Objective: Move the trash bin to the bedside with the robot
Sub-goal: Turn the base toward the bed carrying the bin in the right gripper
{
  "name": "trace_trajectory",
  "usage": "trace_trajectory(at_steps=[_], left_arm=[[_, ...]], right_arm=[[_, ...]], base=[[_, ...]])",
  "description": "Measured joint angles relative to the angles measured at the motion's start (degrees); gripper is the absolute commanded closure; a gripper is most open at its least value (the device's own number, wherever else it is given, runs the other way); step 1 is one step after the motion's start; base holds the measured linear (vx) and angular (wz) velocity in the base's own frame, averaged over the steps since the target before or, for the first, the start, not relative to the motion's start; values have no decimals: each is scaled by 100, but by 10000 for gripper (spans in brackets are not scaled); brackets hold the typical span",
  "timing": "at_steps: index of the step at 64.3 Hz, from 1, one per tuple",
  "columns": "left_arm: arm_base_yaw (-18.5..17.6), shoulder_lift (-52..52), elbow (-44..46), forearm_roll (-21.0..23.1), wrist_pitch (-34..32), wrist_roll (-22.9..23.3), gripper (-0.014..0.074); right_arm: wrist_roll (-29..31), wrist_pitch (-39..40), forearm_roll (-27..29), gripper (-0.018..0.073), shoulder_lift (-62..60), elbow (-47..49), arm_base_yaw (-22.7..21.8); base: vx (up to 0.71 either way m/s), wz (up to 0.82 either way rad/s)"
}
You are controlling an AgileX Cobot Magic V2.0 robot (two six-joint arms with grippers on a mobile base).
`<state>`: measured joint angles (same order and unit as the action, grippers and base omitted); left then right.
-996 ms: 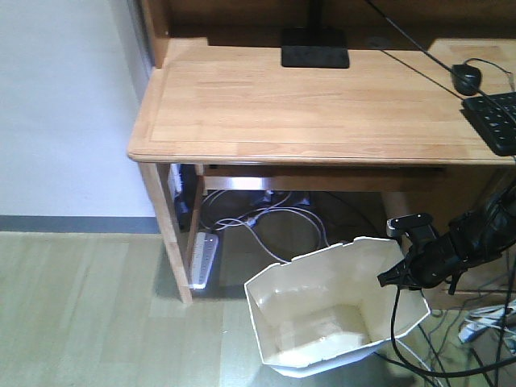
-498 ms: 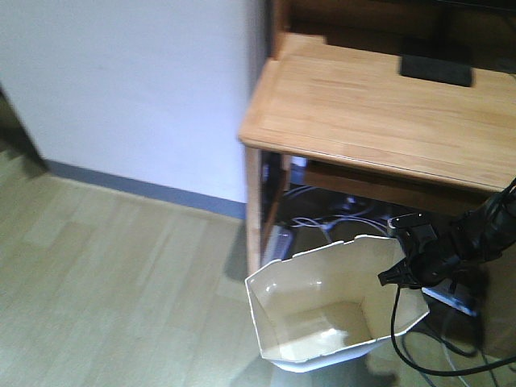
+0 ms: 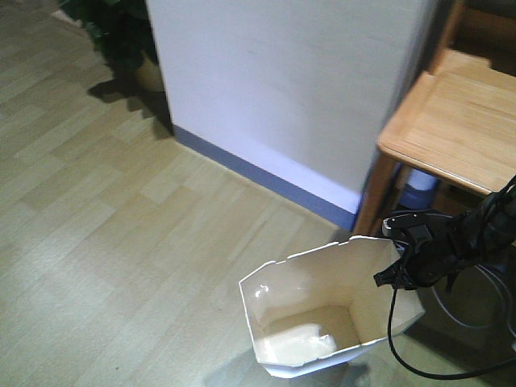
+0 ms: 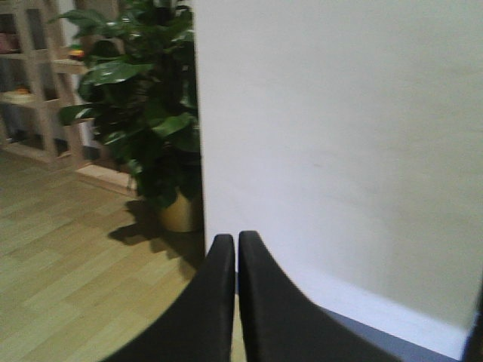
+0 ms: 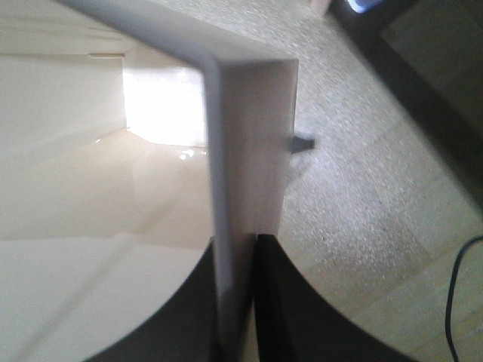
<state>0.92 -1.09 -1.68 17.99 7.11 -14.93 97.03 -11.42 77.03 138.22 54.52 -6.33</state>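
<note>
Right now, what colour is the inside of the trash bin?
Cream. The trash bin interior shows best in the exterior front-facing view.

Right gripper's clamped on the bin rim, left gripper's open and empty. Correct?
Not quite. The left gripper is shut, not open; the left wrist view shows it closed with nothing held. The rest stands: the right gripper is clamped on the rim of the trash bin.

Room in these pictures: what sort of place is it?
Most likely a home room, perhaps a study or bedroom: a wooden desk, wood-look floor, a potted plant by open shelves, and a white bin.
</note>
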Motion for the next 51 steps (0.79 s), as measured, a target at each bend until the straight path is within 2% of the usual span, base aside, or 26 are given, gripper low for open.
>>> trace_trajectory(at_steps=[30, 51], left_arm=[[0, 0, 0, 0, 0, 0, 602], [0, 0, 0, 0, 0, 0, 602]], right_arm=[[0, 115, -2, 562, 0, 0, -12], [0, 180, -2, 562, 0, -6, -24]], base=[[4, 45], [10, 64]])
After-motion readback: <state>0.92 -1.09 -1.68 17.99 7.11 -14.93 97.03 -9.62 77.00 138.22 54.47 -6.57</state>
